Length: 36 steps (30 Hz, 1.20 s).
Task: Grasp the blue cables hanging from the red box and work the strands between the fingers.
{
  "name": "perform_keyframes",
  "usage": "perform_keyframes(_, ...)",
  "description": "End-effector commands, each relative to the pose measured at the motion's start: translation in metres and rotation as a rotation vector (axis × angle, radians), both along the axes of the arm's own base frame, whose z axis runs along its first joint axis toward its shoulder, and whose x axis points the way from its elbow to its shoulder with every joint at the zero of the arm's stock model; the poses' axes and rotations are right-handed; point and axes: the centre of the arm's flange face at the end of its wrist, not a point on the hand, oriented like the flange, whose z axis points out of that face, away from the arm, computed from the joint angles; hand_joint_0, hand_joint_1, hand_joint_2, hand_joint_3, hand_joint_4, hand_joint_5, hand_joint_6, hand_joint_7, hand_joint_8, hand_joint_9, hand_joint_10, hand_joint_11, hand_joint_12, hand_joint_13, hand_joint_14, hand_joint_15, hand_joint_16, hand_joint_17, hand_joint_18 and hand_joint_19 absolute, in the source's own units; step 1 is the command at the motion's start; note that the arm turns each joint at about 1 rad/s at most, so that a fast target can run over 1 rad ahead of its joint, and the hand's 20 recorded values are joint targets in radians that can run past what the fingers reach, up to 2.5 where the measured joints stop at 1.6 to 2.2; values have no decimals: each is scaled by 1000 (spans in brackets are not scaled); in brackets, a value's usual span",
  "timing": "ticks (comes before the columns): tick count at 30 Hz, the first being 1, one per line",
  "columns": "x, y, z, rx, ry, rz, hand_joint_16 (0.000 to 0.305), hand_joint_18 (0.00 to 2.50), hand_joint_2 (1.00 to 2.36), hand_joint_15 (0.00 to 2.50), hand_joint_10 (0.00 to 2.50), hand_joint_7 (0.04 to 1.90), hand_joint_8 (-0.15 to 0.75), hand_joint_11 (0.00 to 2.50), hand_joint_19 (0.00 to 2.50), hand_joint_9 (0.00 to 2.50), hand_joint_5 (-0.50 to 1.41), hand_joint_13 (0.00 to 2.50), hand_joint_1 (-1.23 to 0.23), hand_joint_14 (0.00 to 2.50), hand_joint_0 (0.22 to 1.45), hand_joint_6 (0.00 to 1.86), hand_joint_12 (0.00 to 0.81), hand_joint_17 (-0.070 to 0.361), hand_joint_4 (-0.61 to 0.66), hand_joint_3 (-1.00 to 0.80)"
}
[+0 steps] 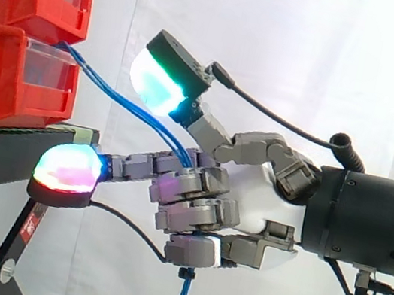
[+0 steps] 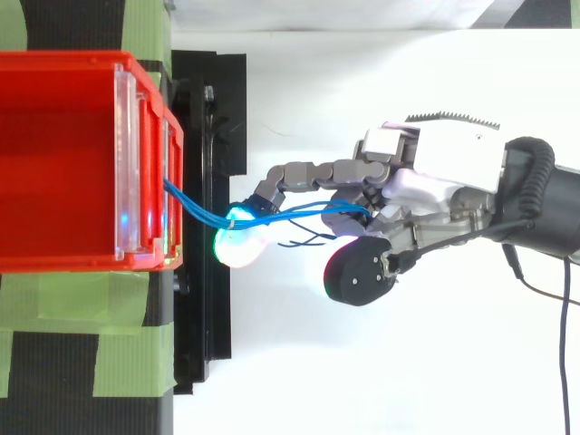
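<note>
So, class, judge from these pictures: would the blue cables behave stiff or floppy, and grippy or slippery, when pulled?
Probably floppy: the blue cables sag in a curve from the red box to the robot hand and dangle below it. Likely light, being thin strands. They may slide through the curled fingers, as they look smooth.

The thin blue cables (image 1: 136,114), a small bundle of glossy strands, leave the open front of the lower red plastic box (image 1: 10,80) at the side view's 10 o'clock. They slope down toward 4 o'clock, close together and fairly taut, into the curled fingers of the hand (image 1: 250,191) at the centre. Below those fingers they come out at 6 o'clock and hang straight down. Seen from above, the bundle runs from the box's clear front lip toward 3 o'clock, and a few loose strand ends splay toward 9 o'clock.
</note>
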Motion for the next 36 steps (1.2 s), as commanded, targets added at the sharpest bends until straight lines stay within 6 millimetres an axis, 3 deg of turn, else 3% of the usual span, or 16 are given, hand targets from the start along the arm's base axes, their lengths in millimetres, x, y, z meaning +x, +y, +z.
perform_keyframes(1, 0, 0, 0, 0, 0, 0, 55, 1656, 1000, 1643, 2500, 997, 417, 2500, 1018, 928, 150, 1272, -531, 2500, 781, 15, 476, 124, 297, -1000)
perform_keyframes(36, 0, 0, 0, -1, 0, 0, 55, 1656, 1000, 1643, 2500, 1048, 417, 2500, 1018, 928, 173, 1272, -536, 2500, 782, 15, 476, 124, 292, -1000)
